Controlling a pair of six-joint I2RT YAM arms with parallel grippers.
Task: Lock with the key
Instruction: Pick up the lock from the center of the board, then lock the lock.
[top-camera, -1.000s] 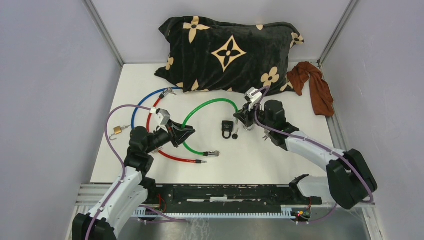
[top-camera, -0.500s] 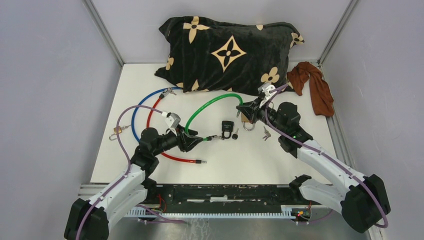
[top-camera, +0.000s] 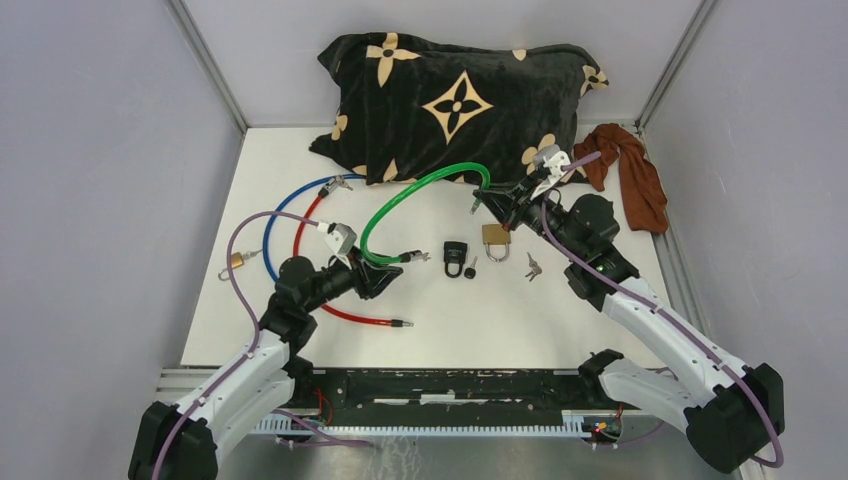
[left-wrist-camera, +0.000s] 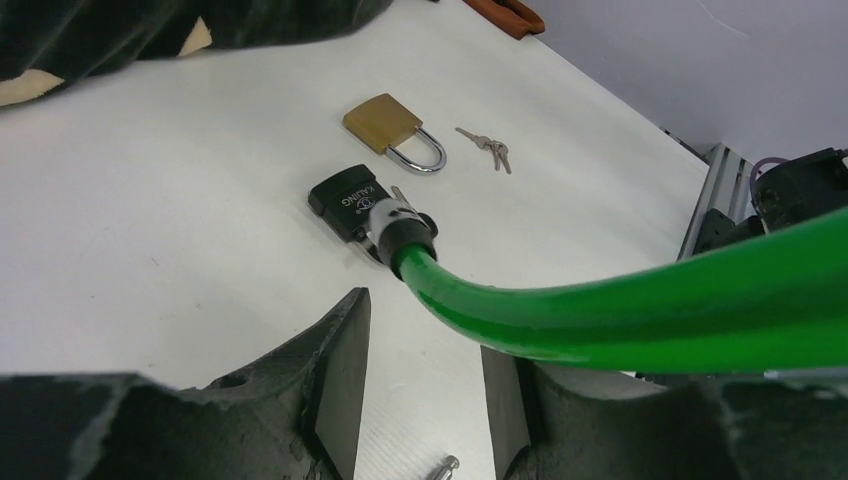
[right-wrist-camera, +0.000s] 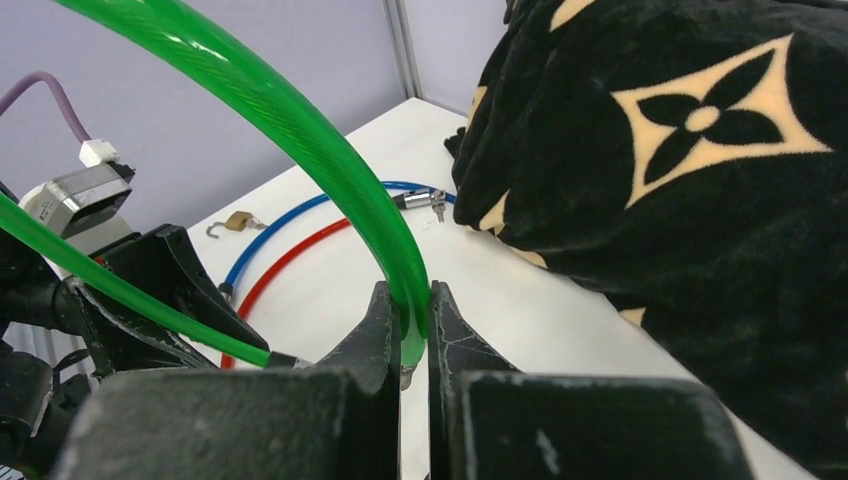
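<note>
1. White tabletop (top-camera: 450, 325) inside pale grey walls was your workspace. A black pillow with beige flower prints (top-camera: 450, 100) lay along the back, and a rust-brown cloth (top-camera: 635, 175) sat crumpled at the far right.
2. Your right gripper (right-wrist-camera: 408, 300) was clenched on the green plastic-coated cable (right-wrist-camera: 300, 130) just in front of the pillow. Its wrist view showed the cable pinched tight between both fingers and arching off toward the left arm.
3. Your left gripper (left-wrist-camera: 422, 325) stood released, jaws apart with nothing between them. The cable ran just above its fingers, unheld.
4. The cable's metal tip (left-wrist-camera: 400, 228) hung in the air, left of the black padlock (left-wrist-camera: 350, 200) near the table's middle.
5. A brass padlock with a steel shackle (left-wrist-camera: 385, 120) lay just beyond the black one. A pair of small keys (left-wrist-camera: 485, 148) lay loose to its right, apart from both locks.
6. A key lay on the table just right of the black padlock.
7. The step in hand looked like bringing the cable's two ends together to lock them. Nothing appeared locked yet, and neither gripper carried a key.
8. The next move probably called for closing your left gripper on the cable near its tip to steady it. After that, one gripper would have to be freed for the cable's keys, which are small and already at its lock end, so they would need a careful pinch.
9. A red cable (top-camera: 345, 315), a blue cable (top-camera: 275, 215) and a small brass padlock (top-camera: 236, 261) lay to the left, apart from the action.
</note>
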